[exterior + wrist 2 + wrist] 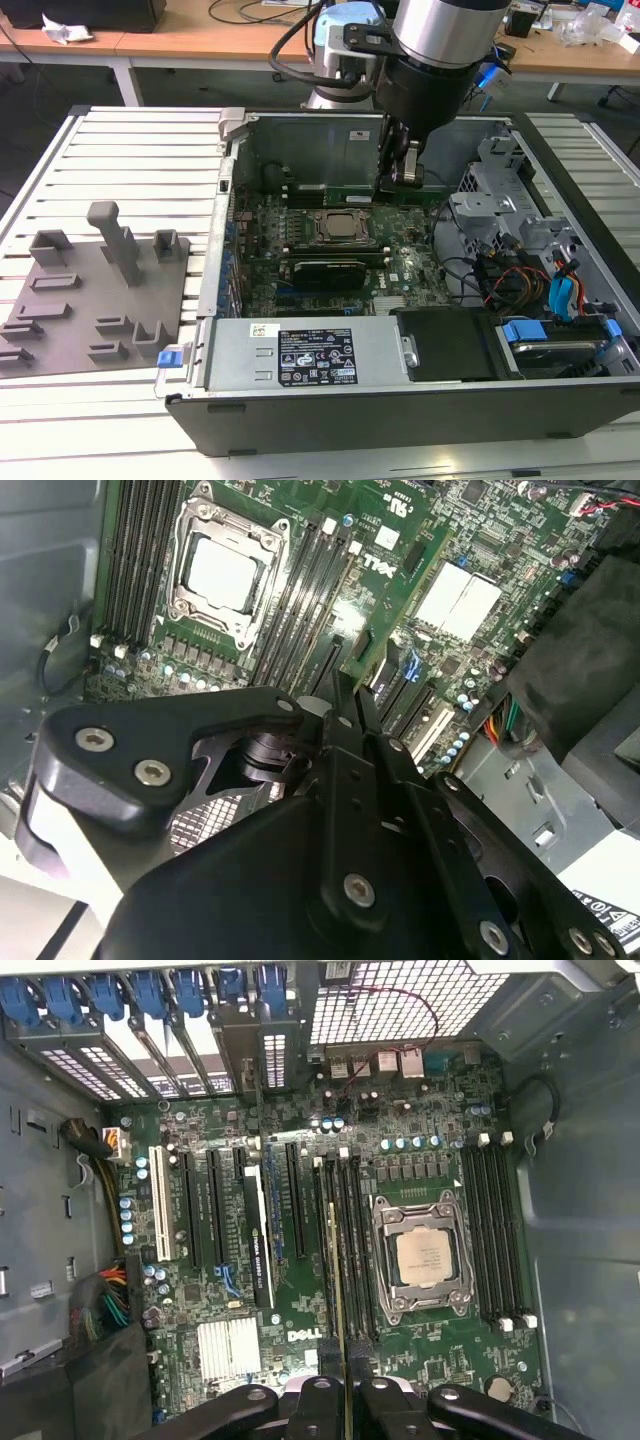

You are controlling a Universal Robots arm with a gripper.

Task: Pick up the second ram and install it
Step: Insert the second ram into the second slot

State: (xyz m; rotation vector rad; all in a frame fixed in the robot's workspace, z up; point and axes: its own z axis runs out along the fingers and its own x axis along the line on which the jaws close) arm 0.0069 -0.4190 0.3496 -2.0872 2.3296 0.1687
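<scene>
Inside the open computer case [300, 130], the gripper [345, 1392] is clamped on the second ram [338, 1290], seemingly edge-on over a motherboard [250, 1345] slot.

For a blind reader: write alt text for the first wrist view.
The gripper holds a thin green memory stick edge-on over the slots beside the processor on a motherboard inside an open computer case.

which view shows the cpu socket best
The first wrist view: the cpu socket faces the camera squarely, whole and unblocked, beside the second ram held edge-on in the jaws of the gripper. The second wrist view shows the socket whole but slanted. The exterior view shows it obliquely, inside the case.
</scene>
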